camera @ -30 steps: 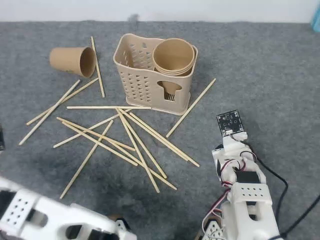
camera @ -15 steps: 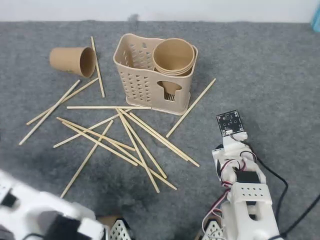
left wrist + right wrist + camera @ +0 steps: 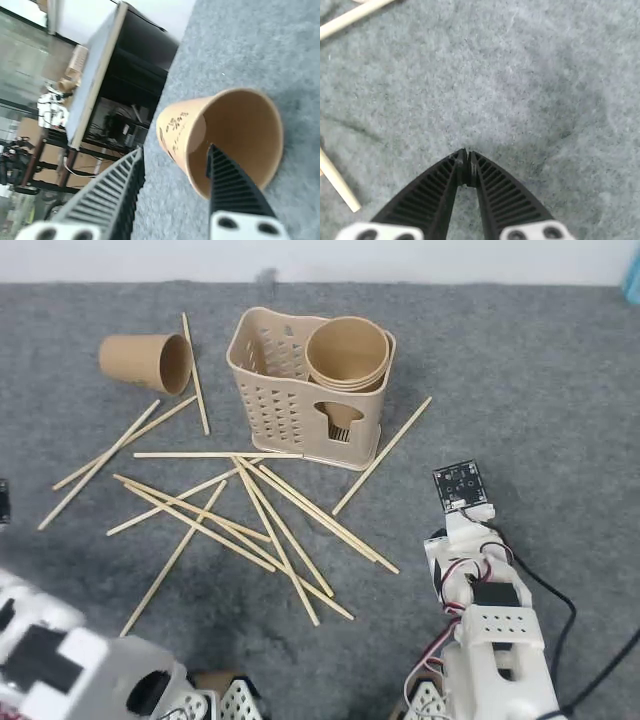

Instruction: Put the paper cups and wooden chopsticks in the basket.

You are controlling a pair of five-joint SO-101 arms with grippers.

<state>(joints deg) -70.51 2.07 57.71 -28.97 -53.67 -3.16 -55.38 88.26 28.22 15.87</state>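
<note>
Left gripper [image 3: 176, 149] spread and empty, right gripper [image 3: 466, 158] clamped on nothing, tipped paper cup [image 3: 147, 361] toward table's [image 3: 540, 380] far-left corner.

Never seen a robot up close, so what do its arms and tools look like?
Both arms are white plastic: the right arm carries thin red wires, a black cable and a small black circuit board; the left arm shows round holes. The left tool and right tool each have two black, ribbed, tapering fingers on white bases.
</note>
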